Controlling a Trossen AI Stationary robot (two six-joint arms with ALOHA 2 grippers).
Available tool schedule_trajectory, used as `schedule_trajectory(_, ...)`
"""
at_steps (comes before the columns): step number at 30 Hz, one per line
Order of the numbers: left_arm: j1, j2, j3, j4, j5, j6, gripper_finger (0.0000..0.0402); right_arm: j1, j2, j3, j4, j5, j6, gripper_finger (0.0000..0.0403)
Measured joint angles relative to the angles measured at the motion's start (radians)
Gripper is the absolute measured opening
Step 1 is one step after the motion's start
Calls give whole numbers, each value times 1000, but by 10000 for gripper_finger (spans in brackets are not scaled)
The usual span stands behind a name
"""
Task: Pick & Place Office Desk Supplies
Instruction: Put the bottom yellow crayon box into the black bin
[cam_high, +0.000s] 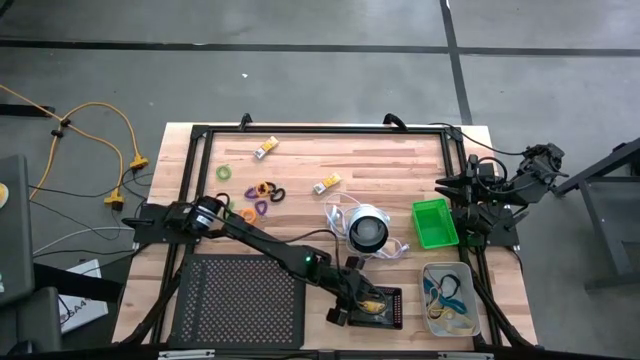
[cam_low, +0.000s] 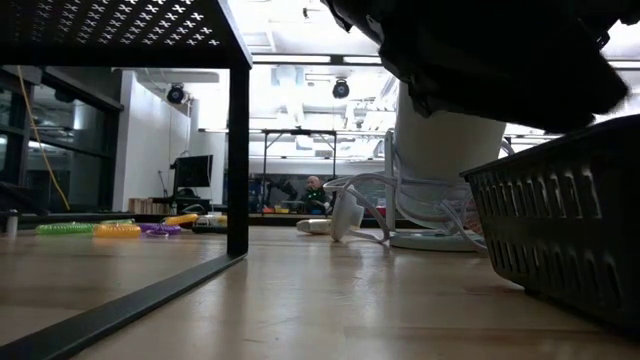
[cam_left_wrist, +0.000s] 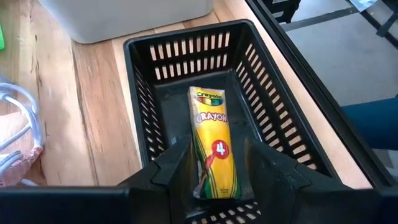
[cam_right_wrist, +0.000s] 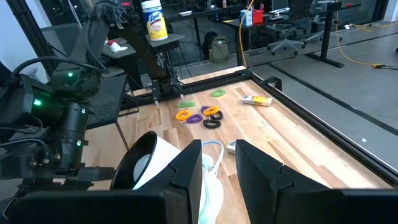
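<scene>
**A:** Crayon pack (cam_left_wrist: 212, 144) first: where is it?

**B:** Lying flat on the floor of the black tray (cam_left_wrist: 283, 93), lengthwise. The left gripper (cam_left_wrist: 214, 167) hangs directly over that tray with its fingers spread either side of the pack, not pinching it. I read that as a drop just made.

**A:** So how much is done?

**B:** One yellow pack in the black tray, and the clear tray (cam_high: 430, 297) just beside the black tray already holds some teal and dark cords (cam_high: 447, 291). The green tray (cam_high: 434, 222), beyond the clear one, looks bare inside.

**A:** And what is left?

**B:** Well away from the black tray, across the table, two more yellow-and-white packs (cam_high: 265, 148) lie loose, plus a cluster of coloured loops (cam_high: 262, 195) and a single green loop (cam_high: 223, 172). So, by my judgement, under half is sorted.

**A:** The other arm?

**B:** The right gripper (cam_right_wrist: 217, 169) waits at the table edge past the green tray, fingers parted around nothing, facing the round white-and-black object (cam_high: 367, 230).

**A:** Anything you cannot make out?

**B:** The exact count and colours in the loop cluster, and precisely what lies tangled in the clear tray. From table height, the left arm and the black tray wall block only the right side; the round white object and its cords show, and a few loops far off.
</scene>
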Motion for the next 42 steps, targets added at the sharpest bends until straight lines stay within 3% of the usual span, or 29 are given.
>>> schedule_trajectory(5, 4, -84, 2, -34, -23, 60, 143, 0, 0, 0, 0, 0, 0, 85)
schedule_trajectory(15, -3, -197, 3, -189, -189, 59, 143, 0, 0, 0, 0, 0, 0, 85)
schedule_trajectory(24, 37, -263, 2, -382, -191, -47, 143, 0, 0, 0, 0, 0, 0, 85)
schedule_trajectory(30, 133, -329, 2, -492, -229, -114, 143, 0, 0, 0, 0, 0, 0, 85)
schedule_trajectory(37, 320, -350, 2, -591, -236, -168, 143, 0, 0, 0, 0, 0, 0, 85)
schedule_trajectory(42, 468, -349, 0, -598, -156, -167, 143, 0, 0, 0, 0, 0, 0, 85)
